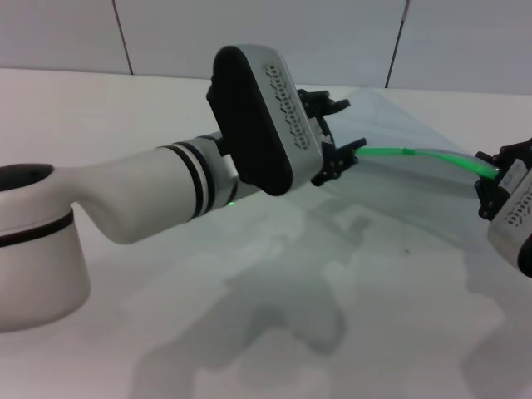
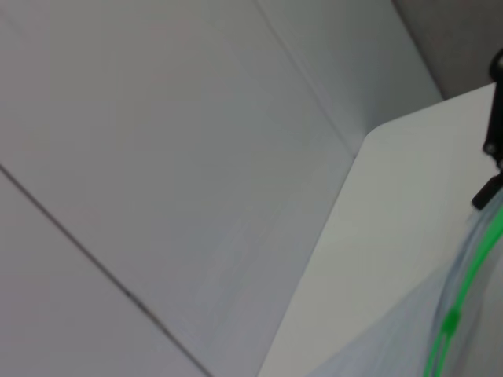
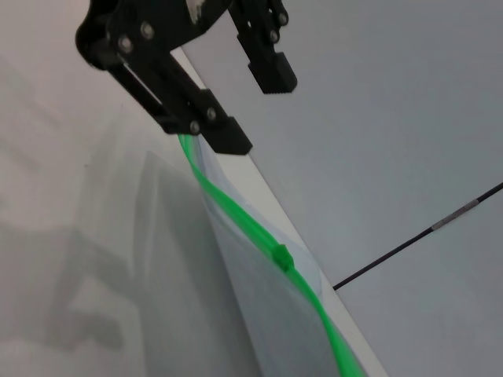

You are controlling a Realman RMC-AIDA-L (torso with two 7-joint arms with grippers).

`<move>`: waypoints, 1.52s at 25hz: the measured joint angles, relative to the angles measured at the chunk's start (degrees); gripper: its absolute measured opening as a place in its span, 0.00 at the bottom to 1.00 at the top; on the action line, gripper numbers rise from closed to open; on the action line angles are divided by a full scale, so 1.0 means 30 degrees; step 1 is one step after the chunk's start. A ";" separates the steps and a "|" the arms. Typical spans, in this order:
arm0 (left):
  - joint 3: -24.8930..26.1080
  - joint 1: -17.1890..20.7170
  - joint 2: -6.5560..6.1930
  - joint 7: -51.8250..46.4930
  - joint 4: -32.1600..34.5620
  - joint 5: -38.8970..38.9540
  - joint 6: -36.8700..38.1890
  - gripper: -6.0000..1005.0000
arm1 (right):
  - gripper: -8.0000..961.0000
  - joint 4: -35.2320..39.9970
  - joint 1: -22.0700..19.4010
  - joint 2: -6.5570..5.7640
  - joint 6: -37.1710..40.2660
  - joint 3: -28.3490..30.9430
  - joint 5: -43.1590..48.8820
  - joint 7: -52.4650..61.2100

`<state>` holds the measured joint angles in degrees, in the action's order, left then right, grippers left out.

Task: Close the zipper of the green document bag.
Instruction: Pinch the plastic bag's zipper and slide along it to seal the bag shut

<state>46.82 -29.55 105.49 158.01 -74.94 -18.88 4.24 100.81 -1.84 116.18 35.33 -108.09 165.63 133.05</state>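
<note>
The green document bag [image 1: 416, 208] is a translucent pale pouch whose top edge is lifted off the white table. Its zipper [image 1: 440, 156] arcs as a bright green strip between my two grippers, and the small slider tab [image 1: 407, 152] sits partway along. My left gripper [image 1: 342, 129] is at the strip's left end and open, with one finger touching the strip. The right wrist view shows the left gripper [image 3: 251, 110], the zipper [image 3: 236, 216] and the slider [image 3: 281, 257]. My right gripper [image 1: 492, 181] holds the strip's right end.
My left forearm [image 1: 150, 195] stretches across the middle of the table [image 1: 249, 332]. A grey panelled wall [image 1: 249, 33] runs just behind the table's far edge. In the left wrist view the table's rounded corner [image 2: 377, 133] lies beside the bag [image 2: 409, 338].
</note>
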 joint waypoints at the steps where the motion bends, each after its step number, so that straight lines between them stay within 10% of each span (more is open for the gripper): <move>1: -0.0041 -0.0043 0.0049 0.0014 0.0101 -0.0107 -0.0252 0.51 | 0.06 0.0000 0.0000 0.0002 0.0000 0.0002 -0.0008 0.0003; 10: 0.0436 -0.0449 0.1224 -0.0056 0.1992 -0.1848 -0.2391 0.51 | 0.07 0.0069 -0.0017 0.0033 -0.0062 -0.0096 -0.0074 0.0065; 38: 0.1311 -0.1258 0.2355 -0.0050 0.4926 -0.2440 -0.5190 0.44 | 0.07 0.0208 -0.0065 0.0011 -0.0424 -0.0311 -0.0062 0.0180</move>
<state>50.76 -33.32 112.55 157.86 -60.16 -26.19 -11.33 101.43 -2.04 116.21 34.06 -109.03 165.44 133.59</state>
